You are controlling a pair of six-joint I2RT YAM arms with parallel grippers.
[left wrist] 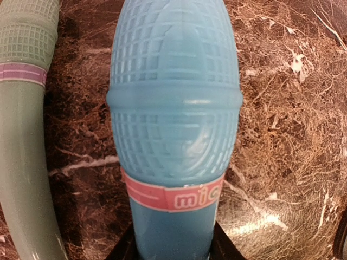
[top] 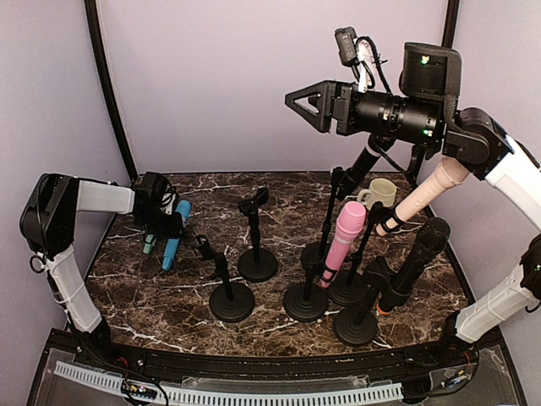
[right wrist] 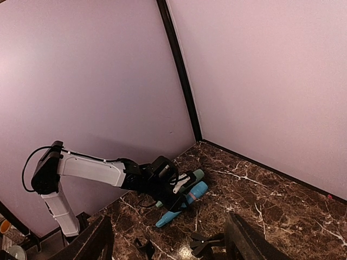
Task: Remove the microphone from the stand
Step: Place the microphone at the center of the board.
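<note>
Fingers at left (left wrist: 223, 250), mostly cropped, snug around blue microphone (left wrist: 173, 108); right fingers (right wrist: 246, 241) wide apart, empty.

The table (top: 279, 190) is dark brown marble with white veins. The blue microphone (left wrist: 173, 108) has a grid pattern on its head and a pink band with white letters. Just left of it, the green microphone (left wrist: 21, 179) carries a lilac band. Far right of it are a pink microphone (top: 342, 241), a beige microphone (top: 423, 196) and a black microphone (top: 420, 254); the stands (top: 232, 303) are black
</note>
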